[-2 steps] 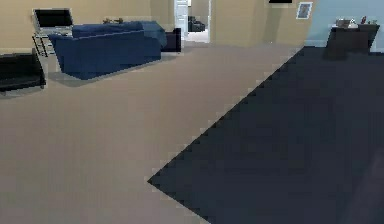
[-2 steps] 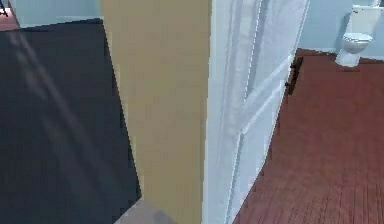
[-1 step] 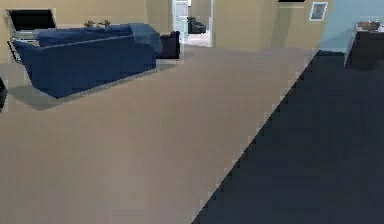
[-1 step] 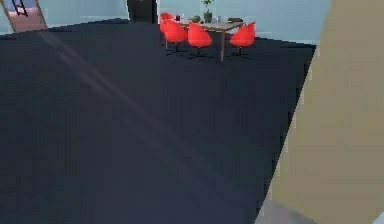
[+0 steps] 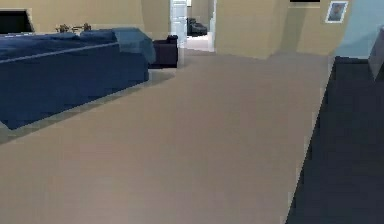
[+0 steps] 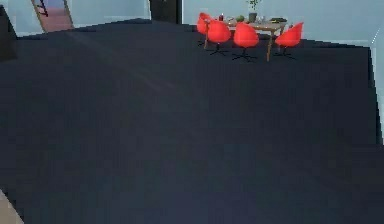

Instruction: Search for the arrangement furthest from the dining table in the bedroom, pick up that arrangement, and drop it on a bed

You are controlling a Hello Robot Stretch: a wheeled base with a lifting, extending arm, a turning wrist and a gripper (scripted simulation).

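Observation:
A wooden dining table stands at the arm side view's top right, ringed by several red chairs. A small plant-like arrangement rises from its top. In the forward view, a blue bed with a rumpled blue cover lies at the left, and small pale objects sit behind it near the wall.
Tan floor runs ahead to a lit doorway in the beige wall. A dark rug spreads across the arm side view and edges the forward view's right. A dark chair stands by the doorway.

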